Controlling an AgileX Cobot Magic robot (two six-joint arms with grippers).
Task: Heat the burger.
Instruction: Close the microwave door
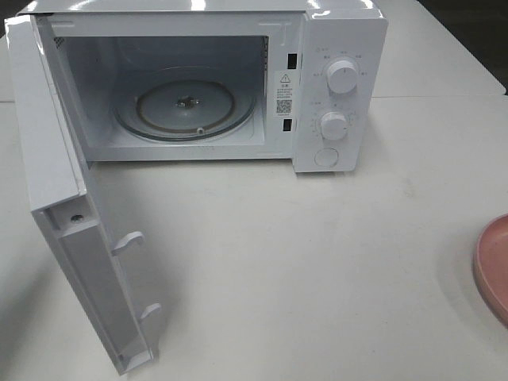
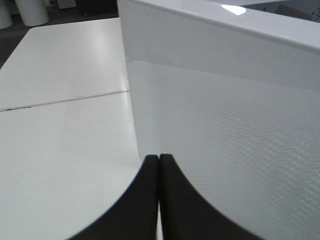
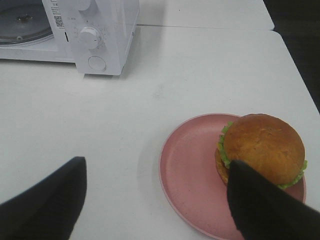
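Right jaws (image 3: 157, 192) gape empty; burger (image 3: 262, 148) seemingly just beyond one finger. Left jaws (image 2: 158, 195) closed, empty.

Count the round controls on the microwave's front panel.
3, stacked in a column on the control panel right of the open cavity: upper dial, lower dial, and a flat round button beneath them. None appear hidden.

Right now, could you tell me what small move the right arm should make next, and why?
Probably bring the open right tool over the burger and close on it: the burger sits untouched on the pink plate, and the microwave door already stands open.
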